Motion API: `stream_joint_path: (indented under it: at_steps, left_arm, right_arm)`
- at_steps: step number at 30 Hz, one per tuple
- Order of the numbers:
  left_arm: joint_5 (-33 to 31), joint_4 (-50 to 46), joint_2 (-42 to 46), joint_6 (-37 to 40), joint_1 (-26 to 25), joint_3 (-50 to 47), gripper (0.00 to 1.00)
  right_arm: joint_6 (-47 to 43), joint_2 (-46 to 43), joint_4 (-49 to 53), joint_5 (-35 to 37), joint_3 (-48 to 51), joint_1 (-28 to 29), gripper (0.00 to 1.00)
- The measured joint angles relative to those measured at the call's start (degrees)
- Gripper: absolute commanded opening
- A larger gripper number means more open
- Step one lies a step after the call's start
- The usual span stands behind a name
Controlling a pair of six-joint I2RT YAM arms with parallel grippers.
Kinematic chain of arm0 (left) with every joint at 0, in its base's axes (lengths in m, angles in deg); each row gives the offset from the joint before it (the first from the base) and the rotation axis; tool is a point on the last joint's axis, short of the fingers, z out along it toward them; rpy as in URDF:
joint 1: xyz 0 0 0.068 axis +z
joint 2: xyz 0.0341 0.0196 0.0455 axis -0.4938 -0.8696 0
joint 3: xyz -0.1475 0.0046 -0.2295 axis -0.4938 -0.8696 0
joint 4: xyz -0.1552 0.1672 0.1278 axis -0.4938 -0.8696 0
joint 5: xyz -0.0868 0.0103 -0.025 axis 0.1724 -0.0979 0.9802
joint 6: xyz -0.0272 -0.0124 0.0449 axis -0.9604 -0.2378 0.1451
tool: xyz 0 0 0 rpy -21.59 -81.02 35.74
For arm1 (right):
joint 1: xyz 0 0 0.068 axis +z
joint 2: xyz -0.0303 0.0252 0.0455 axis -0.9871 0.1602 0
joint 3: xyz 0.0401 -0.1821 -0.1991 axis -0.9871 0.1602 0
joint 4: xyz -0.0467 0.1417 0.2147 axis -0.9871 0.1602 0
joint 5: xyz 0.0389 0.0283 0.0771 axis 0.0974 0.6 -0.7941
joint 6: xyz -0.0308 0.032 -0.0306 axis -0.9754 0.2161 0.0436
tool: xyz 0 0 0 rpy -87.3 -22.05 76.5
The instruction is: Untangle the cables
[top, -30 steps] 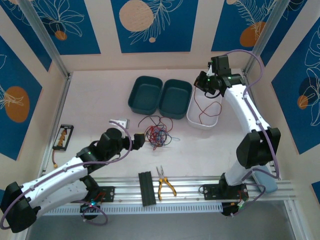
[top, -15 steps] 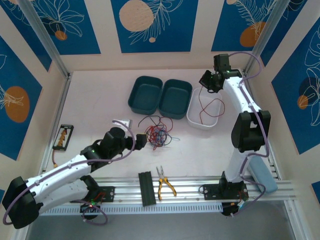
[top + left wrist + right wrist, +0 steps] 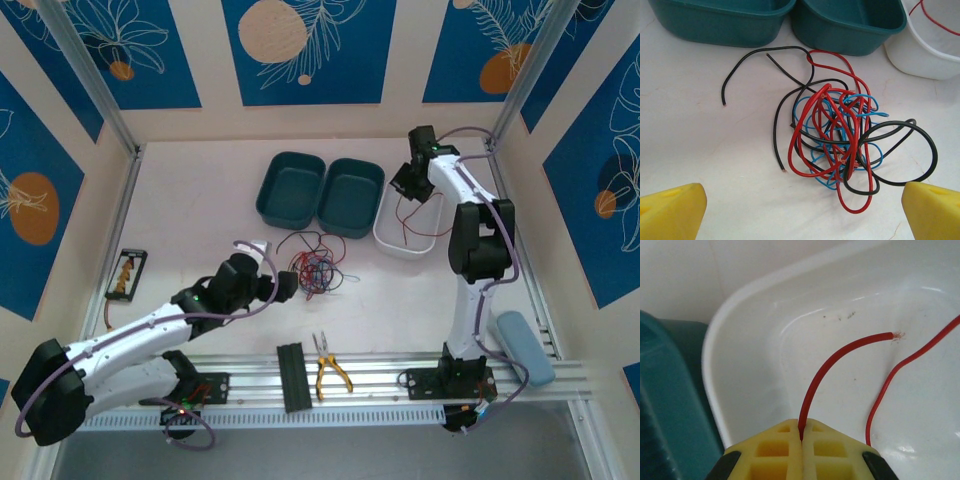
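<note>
while the left gripper [image 3: 802, 212] stands wide open at the near edge of the cables [image 3: 835, 140], bare desk [image 3: 700, 150] lies left of them. the right gripper [image 3: 801, 439] pinches a red cable [image 3: 840, 351] over the white bin [image 3: 740, 340].

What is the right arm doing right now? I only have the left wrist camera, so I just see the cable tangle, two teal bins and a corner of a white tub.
Observer: The right gripper is shut on a red cable, above the white tub.
Operator: Where does that cable's loose end go?
Observer: Its cut end hangs within the tub's rim, not back toward the tangle.
Operator: Any tools lying around?
Observer: Yellow-handled pliers lie on the metal rail at the near edge, on the near side of the tangle.
</note>
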Motion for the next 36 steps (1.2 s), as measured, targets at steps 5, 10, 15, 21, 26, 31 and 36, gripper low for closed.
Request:
stream_joint_path:
  at_steps: [5, 10, 15, 21, 26, 31, 36]
  left_arm:
    - [0.55, 0.31, -0.24, 0.00, 0.00, 0.00, 1.00]
    - [0.92, 0.37, -0.24, -0.02, 0.00, 0.00, 1.00]
    - [1.03, 0.39, -0.24, -0.02, 0.00, 0.00, 1.00]
    - [1.33, 0.39, -0.24, -0.02, 0.00, 0.00, 1.00]
    - [1.57, 0.44, -0.24, -0.02, 0.00, 0.00, 1.00]
    - [1.99, 1.29, -0.98, 0.00, 0.00, 0.00, 1.00]
    - [2.71, 1.70, -2.54, 0.00, 0.00, 0.26, 1.00]
  right_arm:
    - [0.28, 2.82, 0.96, -0.20, -0.13, 0.81, 0.18]
    - [-0.83, 2.93, 2.32, -0.02, -0.98, 1.44, 0.39]
    - [-2.62, 0.09, 3.21, 0.48, -0.76, 1.51, 0.47]
    - [-4.61, -11.08, 3.74, 0.48, 3.61, -0.07, 0.48]
    - [-5.38, -23.21, 3.37, -0.02, 11.06, -5.42, 0.47]
    - [-5.42, -31.30, 1.14, -3.23, 21.24, -14.62, 0.47]
    - [-5.84, -31.80, -2.34, -9.38, 28.50, -19.78, 0.47]
